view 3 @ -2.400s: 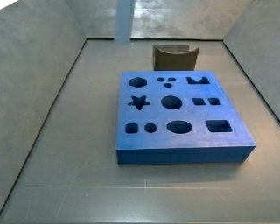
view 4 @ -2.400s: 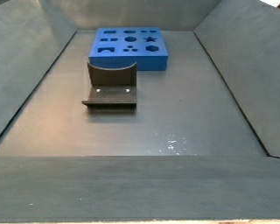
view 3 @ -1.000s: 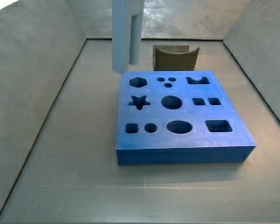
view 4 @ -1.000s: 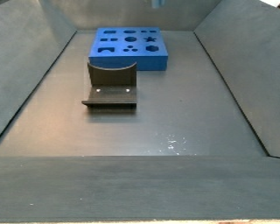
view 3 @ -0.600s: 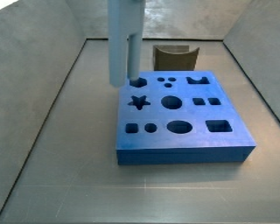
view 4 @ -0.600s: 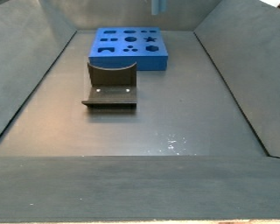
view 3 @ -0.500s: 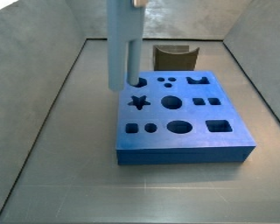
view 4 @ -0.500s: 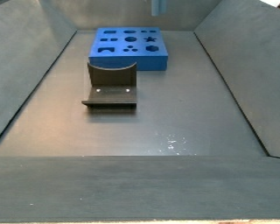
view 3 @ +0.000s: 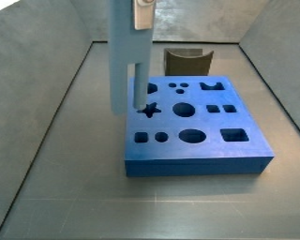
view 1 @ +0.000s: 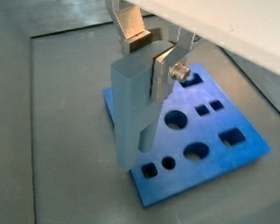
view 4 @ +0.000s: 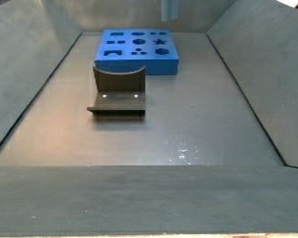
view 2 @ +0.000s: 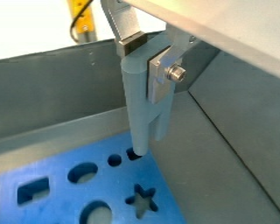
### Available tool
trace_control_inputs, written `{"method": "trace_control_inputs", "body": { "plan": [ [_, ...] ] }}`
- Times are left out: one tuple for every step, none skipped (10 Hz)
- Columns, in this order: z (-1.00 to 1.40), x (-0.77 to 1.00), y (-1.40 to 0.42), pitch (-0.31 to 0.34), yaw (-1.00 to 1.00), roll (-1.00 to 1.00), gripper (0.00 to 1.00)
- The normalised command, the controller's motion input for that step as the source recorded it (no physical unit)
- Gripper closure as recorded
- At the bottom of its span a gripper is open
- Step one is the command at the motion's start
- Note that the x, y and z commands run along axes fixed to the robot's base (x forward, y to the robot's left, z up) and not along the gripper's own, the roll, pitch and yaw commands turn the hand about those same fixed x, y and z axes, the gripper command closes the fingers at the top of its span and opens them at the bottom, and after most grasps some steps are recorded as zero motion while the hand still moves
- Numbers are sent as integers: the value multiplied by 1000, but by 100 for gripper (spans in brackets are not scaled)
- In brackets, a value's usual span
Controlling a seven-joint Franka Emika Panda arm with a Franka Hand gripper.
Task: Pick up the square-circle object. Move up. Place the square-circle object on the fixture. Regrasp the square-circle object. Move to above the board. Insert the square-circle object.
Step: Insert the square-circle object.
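The gripper (view 1: 150, 54) is clamping the top of the peg (view 1: 136, 109), holding it upright over the board (view 1: 241, 140). In a wrist view the peg's (view 2: 143, 101) lower end is hanging well above a small hole. The fixture (view 4: 118, 89) is standing apart on the floor.

End effector (view 1: 152, 54) is above the board (view 1: 230, 153), fingers (view 1: 168, 63) closed on the upper end of the square-circle object (view 1: 136, 105). The pale blue-grey peg hangs upright, long axis vertical, its lower end well above the board's surface near one edge. Board lies flat on the grey floor (view 1: 60, 131), blue, with dark round and square holes showing beside the peg.
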Motion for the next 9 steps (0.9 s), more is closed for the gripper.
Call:
{"method": "trace_control_inputs", "body": {
  "plan": [
    [-140, 246, -346, -46, -717, 94, 100],
    [-203, 394, -343, -80, -600, 131, 100],
    [-306, 517, -231, -69, -549, 260, 100],
    [-269, 523, -66, -26, -571, 423, 100],
    [-217, 131, 0, -69, -894, 383, 100],
    [-120, 37, 0, -157, -1000, 251, 100],
    [-43, 11, 0, -114, -1000, 140, 100],
    [-20, 0, 0, -83, -1000, 0, 100],
    [-46, 80, 0, -23, -989, -177, 100]
  ]
}}
